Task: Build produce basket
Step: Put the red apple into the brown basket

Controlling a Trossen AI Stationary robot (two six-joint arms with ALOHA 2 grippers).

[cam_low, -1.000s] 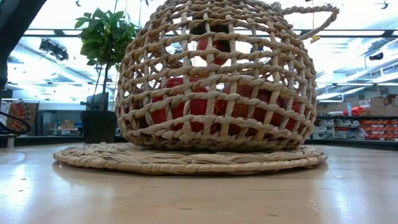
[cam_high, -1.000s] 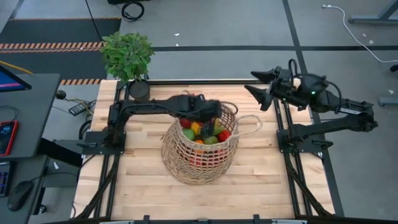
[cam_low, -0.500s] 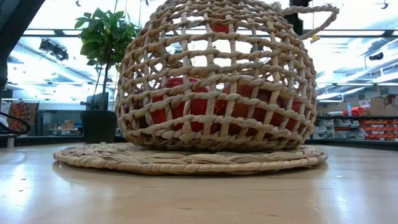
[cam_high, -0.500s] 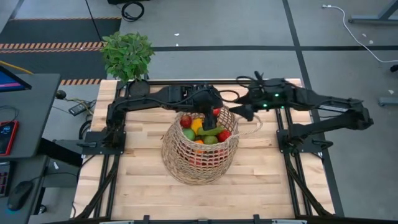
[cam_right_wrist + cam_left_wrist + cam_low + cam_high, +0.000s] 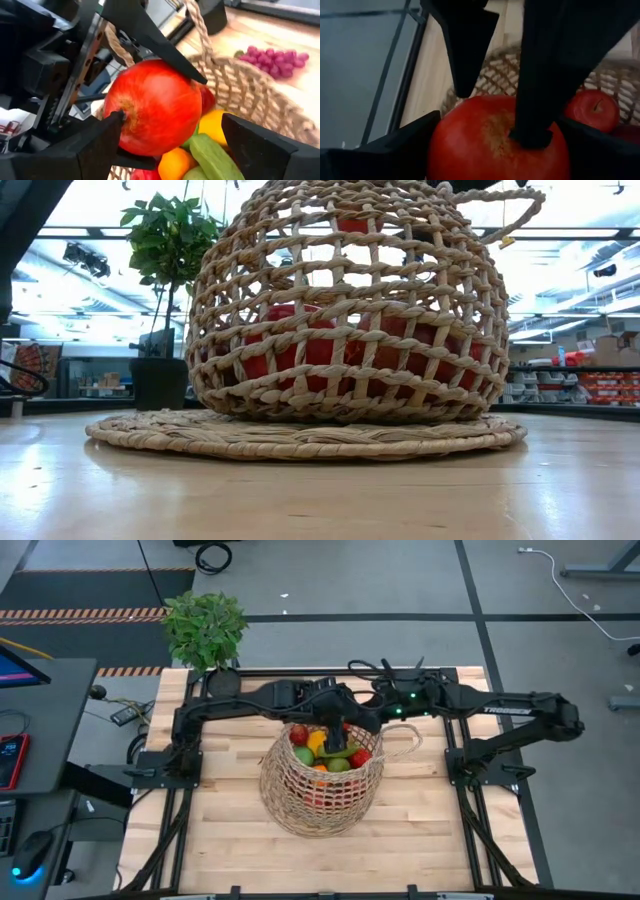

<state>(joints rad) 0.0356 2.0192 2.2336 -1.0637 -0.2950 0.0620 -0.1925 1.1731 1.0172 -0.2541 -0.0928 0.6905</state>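
Both arms meet over the far rim of the basket (image 5: pixel 320 790), which sits mid-bench on a round woven mat (image 5: pixel 300 436) with the produce (image 5: pixel 325 752) heaped inside: red apples, a green one, orange and yellow pieces. A big red apple (image 5: pixel 152 107) hangs between the two claws. The left claw (image 5: pixel 502 117) looks clamped on it, one finger pressed down on the apple's top and the other just at its edge. The right claw (image 5: pixel 170 132) stands spread on either side of the same fruit, one finger touching the skin and the other apart from it, so no clamp there that I can see. Purple grapes (image 5: pixel 272 57) lie on the bench beyond the basket. The risk now, I'd judge, is the handover: if the left claw lets go before the right closes, the apple drops, could strike the heap, bounce off the rim and roll across the bench. Two claws this close could also knock each other or snag the loop handle (image 5: pixel 405 745).
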